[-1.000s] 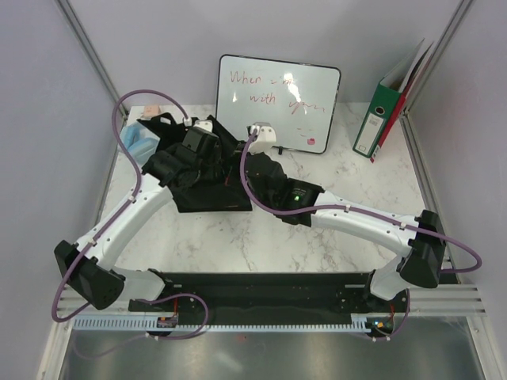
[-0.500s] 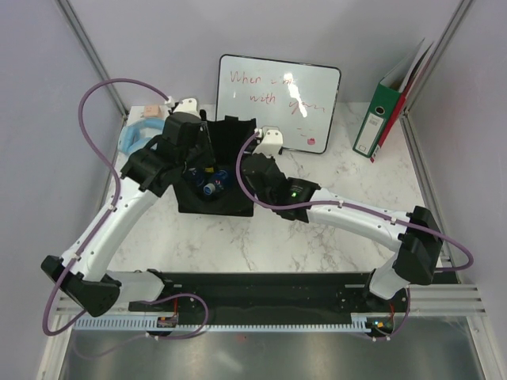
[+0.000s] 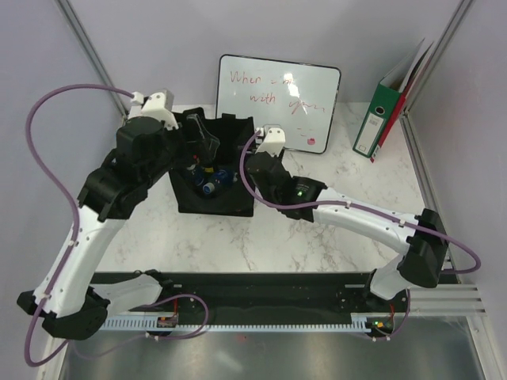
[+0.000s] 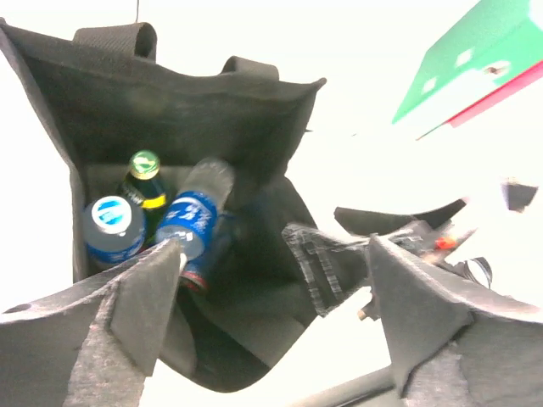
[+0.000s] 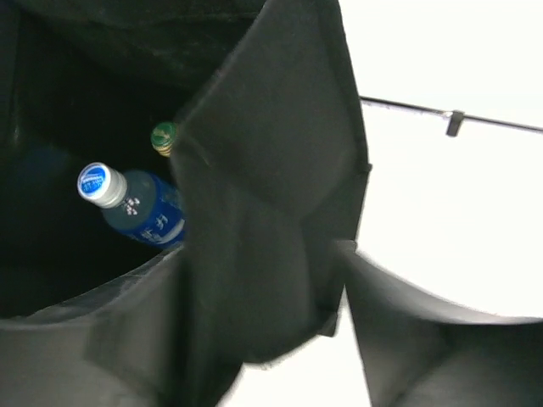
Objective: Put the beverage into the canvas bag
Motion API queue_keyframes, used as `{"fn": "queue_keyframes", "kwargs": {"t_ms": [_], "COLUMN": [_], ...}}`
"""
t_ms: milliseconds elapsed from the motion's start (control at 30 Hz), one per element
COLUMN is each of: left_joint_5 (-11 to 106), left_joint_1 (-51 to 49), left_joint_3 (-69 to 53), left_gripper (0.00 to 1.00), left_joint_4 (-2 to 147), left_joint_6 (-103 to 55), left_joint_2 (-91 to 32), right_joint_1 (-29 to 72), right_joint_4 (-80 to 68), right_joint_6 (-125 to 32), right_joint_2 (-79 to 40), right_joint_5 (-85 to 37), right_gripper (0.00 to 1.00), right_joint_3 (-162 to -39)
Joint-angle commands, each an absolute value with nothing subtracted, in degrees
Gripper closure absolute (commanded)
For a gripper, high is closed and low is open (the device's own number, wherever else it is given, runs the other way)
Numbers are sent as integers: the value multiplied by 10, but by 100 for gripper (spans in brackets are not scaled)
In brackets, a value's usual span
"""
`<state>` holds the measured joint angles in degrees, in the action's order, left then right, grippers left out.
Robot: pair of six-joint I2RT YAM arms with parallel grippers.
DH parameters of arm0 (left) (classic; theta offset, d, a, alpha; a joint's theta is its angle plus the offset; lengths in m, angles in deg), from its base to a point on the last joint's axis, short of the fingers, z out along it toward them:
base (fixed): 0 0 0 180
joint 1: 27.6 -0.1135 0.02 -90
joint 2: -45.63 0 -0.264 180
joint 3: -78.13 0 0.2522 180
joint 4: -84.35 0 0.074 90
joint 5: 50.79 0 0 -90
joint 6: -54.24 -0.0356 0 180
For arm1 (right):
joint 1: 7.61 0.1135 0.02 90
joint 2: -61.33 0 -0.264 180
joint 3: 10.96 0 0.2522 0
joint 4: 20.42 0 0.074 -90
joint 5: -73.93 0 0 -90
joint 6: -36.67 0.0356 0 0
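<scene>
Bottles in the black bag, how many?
3, all inside the canvas bag: green-capped bottle at the back, blue-capped bottle beside it, blue-labelled bottle leaning. Others may be hidden.

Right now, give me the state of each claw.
Left claw: open, holding nothing.
Right claw: open, with the side wall of the bag hanging between its fingers, not clamped.

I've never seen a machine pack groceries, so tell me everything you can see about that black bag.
The canvas bag is black, boxy, soft-looking fabric, with short strap handles at its rim. It stands upright, mouth open, on the marble table before the whiteboard. Three bottles sit inside. One side wall hangs between the fingers of the right gripper.
</scene>
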<state>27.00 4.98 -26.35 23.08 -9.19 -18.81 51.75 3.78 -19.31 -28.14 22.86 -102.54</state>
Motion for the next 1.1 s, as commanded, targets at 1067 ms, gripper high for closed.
{"fn": "queue_keyframes", "kwargs": {"t_ms": [1067], "left_joint_5": [303], "left_joint_1": [49], "left_joint_3": [-81], "left_gripper": [1], "left_joint_4": [276], "left_joint_6": [-148], "left_joint_2": [144], "right_joint_1": [518], "right_joint_4": [281], "right_joint_6": [-169], "right_joint_2": [33], "right_joint_5": [214], "right_gripper": [2], "right_joint_3": [-982]}}
